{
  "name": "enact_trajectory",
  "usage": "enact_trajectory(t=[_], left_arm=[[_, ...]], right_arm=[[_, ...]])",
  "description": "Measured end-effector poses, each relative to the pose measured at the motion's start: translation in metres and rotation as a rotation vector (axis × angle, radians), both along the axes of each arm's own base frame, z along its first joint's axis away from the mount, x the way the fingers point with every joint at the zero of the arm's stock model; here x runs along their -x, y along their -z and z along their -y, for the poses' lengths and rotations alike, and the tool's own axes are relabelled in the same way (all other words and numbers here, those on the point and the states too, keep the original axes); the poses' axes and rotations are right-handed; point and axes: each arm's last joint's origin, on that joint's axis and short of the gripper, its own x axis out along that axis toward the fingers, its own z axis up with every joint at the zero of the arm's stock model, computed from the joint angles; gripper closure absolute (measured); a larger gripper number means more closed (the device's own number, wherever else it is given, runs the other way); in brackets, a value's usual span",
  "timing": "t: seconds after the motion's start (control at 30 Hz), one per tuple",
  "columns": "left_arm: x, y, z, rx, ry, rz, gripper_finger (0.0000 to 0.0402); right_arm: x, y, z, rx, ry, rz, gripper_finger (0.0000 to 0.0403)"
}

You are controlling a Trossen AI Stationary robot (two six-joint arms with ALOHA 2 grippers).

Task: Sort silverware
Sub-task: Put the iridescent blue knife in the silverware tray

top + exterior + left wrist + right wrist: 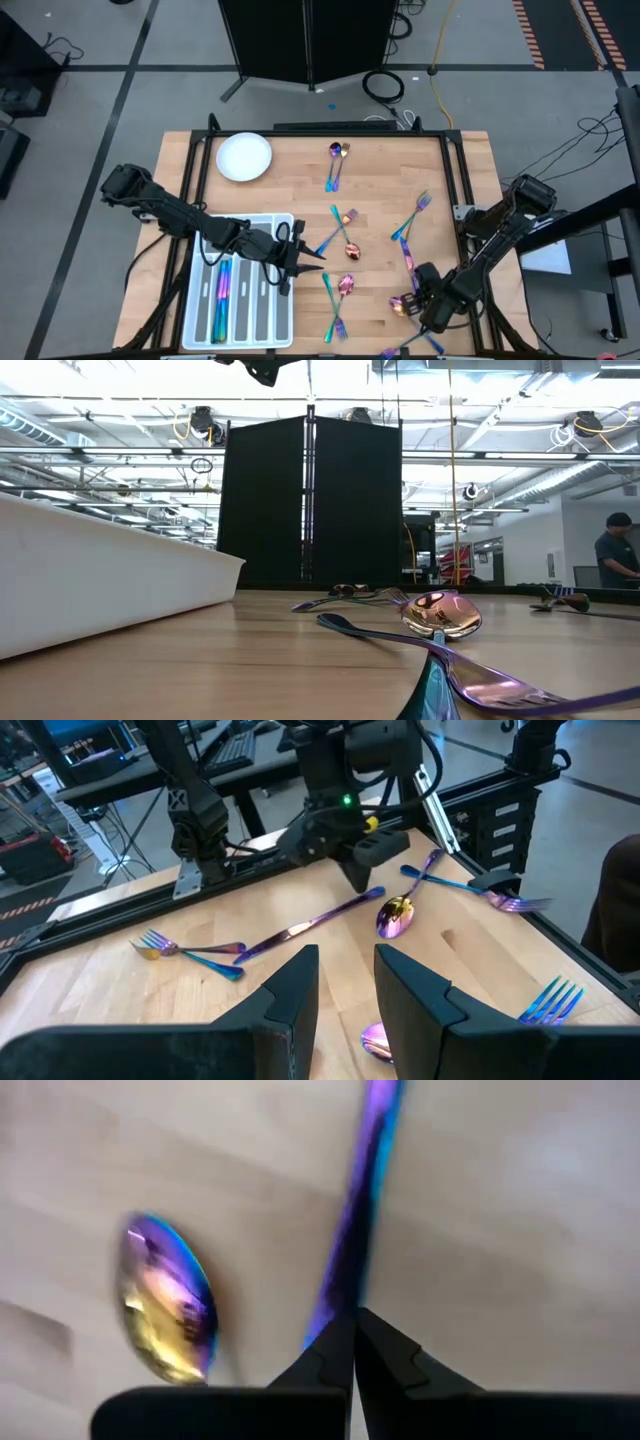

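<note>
The right gripper (352,1342) sat low at the table's near right corner, fingers pressed together, nothing visibly between them. Its tip hid the near end of a slim handle (352,1230), which ran straight away from it; a spoon bowl (168,1300) lay beside. The left gripper (345,982), fingers partly apart and empty, hovered beside the tray (200,310). Beyond, silverware (337,165) lay scattered at various angles.

No readable text, no labels, no brands, no numbers in any view
</note>
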Motion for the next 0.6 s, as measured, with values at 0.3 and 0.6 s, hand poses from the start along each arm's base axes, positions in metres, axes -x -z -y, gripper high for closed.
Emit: enact_trajectory(t=[0.3,0.6], left_arm=[[0.0,0.0,0.0,0.023,-0.006,-0.004,0.0299],[0.0,0.0,0.0,0.026,-0.006,-0.004,0.0299]], right_arm=[[-0.016,-0.05,-0.029,0.011,-0.192,0.175,0.0403],[-0.036,-0.029,-0.068,-0.139,-0.358,0.296,0.0403]])
